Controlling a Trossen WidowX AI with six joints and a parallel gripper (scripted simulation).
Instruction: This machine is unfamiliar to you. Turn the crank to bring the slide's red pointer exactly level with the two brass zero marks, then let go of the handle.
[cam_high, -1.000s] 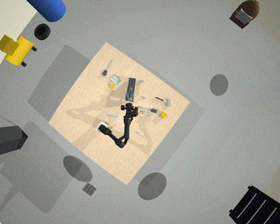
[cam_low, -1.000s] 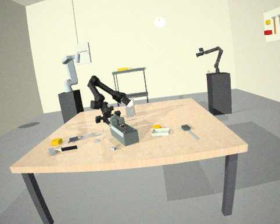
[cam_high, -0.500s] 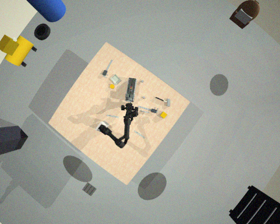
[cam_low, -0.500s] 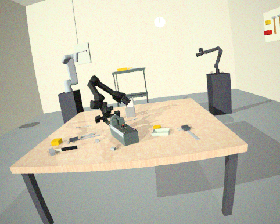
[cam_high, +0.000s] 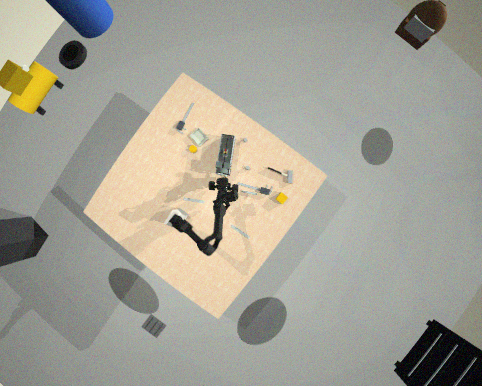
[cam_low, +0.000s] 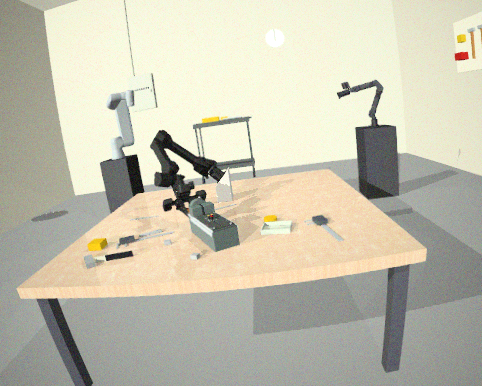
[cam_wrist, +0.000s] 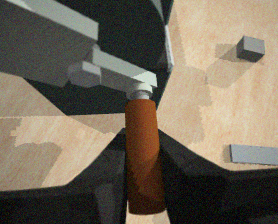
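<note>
The machine is a long dark grey-green box on the table. A small red pointer shows in the slot on its top; it is too small to tell how it stands to the brass zero marks. The crank arm is a pale grey bar at the machine's end, running right and slightly down from its hub in the wrist view. The orange-brown crank handle sticks out from the arm's end. My gripper is shut on this handle, a black finger on each side. In the top and exterior views the arm's wrist hides the handle.
A small grey block and a flat grey bar lie right of the handle. A pale tray, yellow blocks, a hammer and calipers lie around the machine.
</note>
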